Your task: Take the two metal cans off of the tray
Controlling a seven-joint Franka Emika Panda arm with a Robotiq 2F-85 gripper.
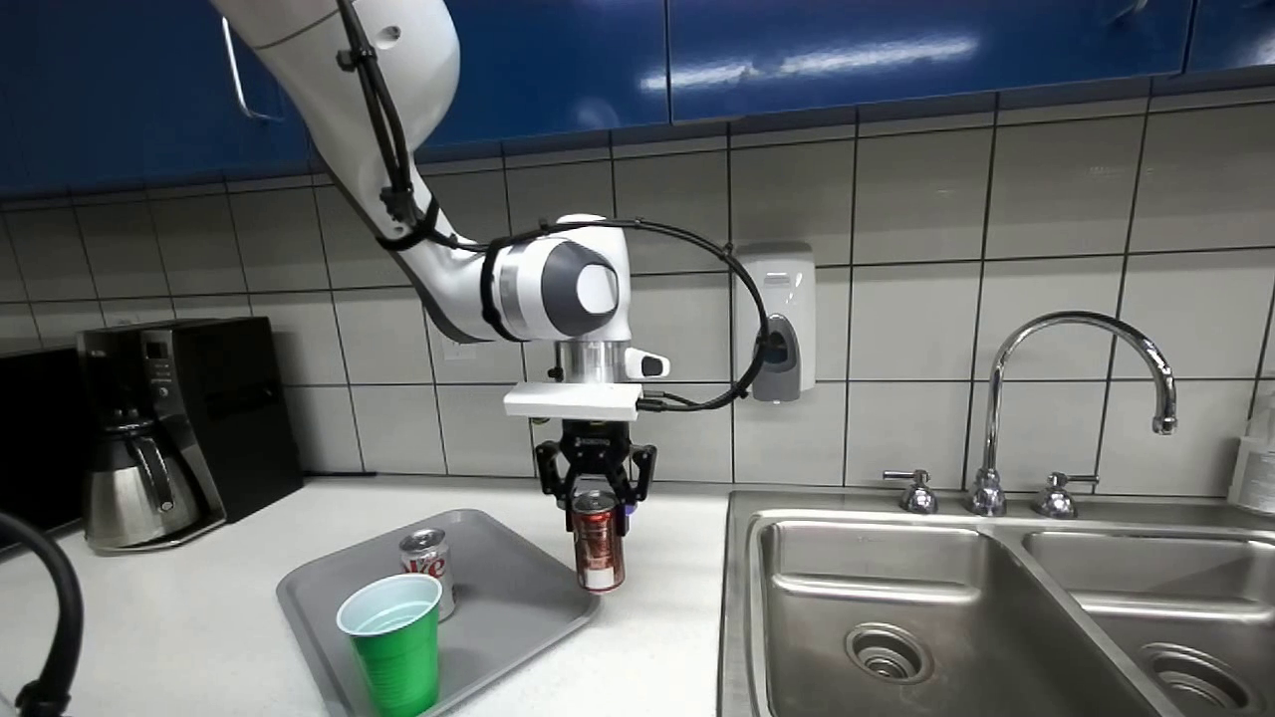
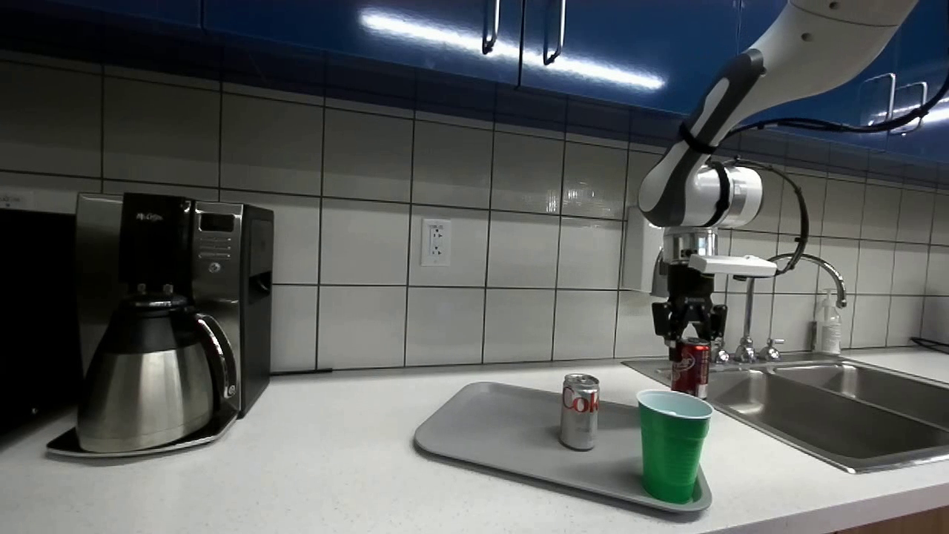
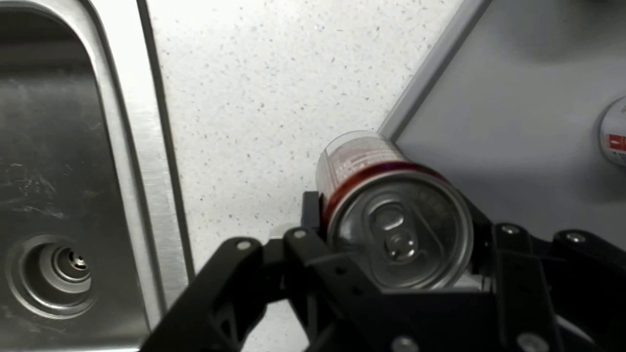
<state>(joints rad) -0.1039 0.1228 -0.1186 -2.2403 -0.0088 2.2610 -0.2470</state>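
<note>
My gripper (image 1: 600,518) is shut on the dark red can (image 1: 599,554), with a finger on each side. This also shows in an exterior view, with the gripper (image 2: 695,351) around the upper part of the can (image 2: 691,374). In the wrist view the silver lid of the red can (image 3: 398,234) sits between the fingers (image 3: 395,220). The red can is at the tray's sink-side edge; I cannot tell whether its base touches the counter. The silvery can (image 1: 428,568) stands upright on the grey tray (image 1: 508,588), and shows in the other views too (image 2: 580,411) (image 3: 615,132).
A green cup (image 1: 398,657) stands on the tray near its front corner, close to the silvery can. The steel sink (image 1: 742,597) with a tall faucet (image 1: 991,418) lies beyond the red can. A coffee maker (image 2: 256,311) stands on the counter. A soap dispenser (image 1: 782,289) hangs on the wall.
</note>
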